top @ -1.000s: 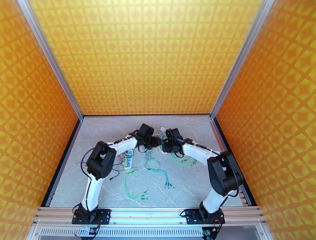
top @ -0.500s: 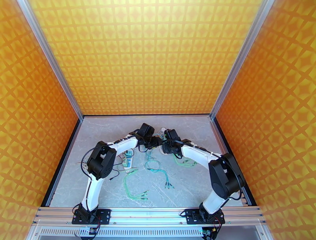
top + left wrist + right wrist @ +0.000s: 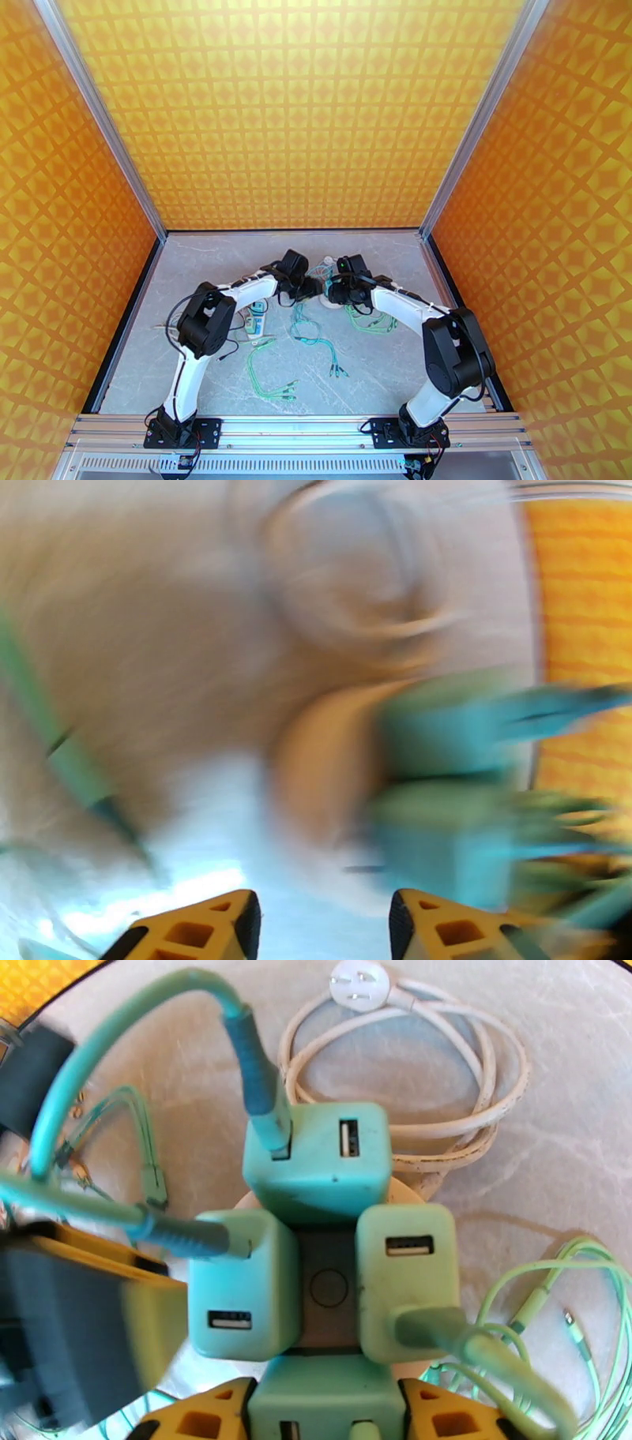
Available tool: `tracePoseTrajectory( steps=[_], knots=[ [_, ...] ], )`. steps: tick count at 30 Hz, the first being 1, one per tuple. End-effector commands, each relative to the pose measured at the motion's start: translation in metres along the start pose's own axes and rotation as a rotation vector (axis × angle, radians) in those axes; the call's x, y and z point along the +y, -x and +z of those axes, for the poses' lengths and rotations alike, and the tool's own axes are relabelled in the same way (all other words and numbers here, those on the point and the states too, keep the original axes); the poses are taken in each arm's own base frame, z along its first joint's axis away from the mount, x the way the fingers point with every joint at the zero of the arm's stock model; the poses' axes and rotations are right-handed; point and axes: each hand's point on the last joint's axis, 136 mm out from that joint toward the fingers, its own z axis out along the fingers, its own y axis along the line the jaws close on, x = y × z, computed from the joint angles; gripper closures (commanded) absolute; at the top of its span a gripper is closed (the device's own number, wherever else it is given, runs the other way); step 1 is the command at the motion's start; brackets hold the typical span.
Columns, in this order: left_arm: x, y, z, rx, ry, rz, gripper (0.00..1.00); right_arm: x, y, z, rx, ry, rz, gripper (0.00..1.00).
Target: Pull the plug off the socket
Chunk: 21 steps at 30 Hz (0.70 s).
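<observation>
Right gripper point(image 3: 324, 1396) edged rightward, teal plug point(image 3: 316, 1382) between its fingers, on socket point(image 3: 329, 1288)

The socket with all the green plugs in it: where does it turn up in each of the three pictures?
Top external: socket just below the picture's centre.
Left wrist: blurred, socket at mid-frame, green plugs to its right.
Right wrist: socket low centre, ringed by plugs.
Shared landmark: coiled white cord beyond the socket, a blurred ring in the left wrist view.
</observation>
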Motion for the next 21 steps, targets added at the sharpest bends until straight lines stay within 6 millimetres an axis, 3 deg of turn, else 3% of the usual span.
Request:
tracePoseTrajectory(
  steps=[1, 8, 14, 21],
  knots=[
    [0.059, -0.029, 0.016, 0.087, 0.195, -0.044, 0.52, 0.022, 0.025, -0.017, -0.106, 0.012, -0.086, 0.75],
    [0.054, -0.026, 0.013, 0.083, 0.191, -0.038, 0.51, 0.032, 0.006, -0.009, -0.075, -0.049, -0.161, 0.74],
    [0.044, -0.009, -0.007, 0.025, 0.154, -0.048, 0.51, 0.027, 0.010, -0.012, -0.088, -0.047, -0.128, 0.74],
    [-0.012, 0.025, -0.052, -0.115, -0.056, 0.011, 0.49, 0.022, 0.015, -0.015, -0.102, 0.049, -0.040, 0.75]
  ],
)
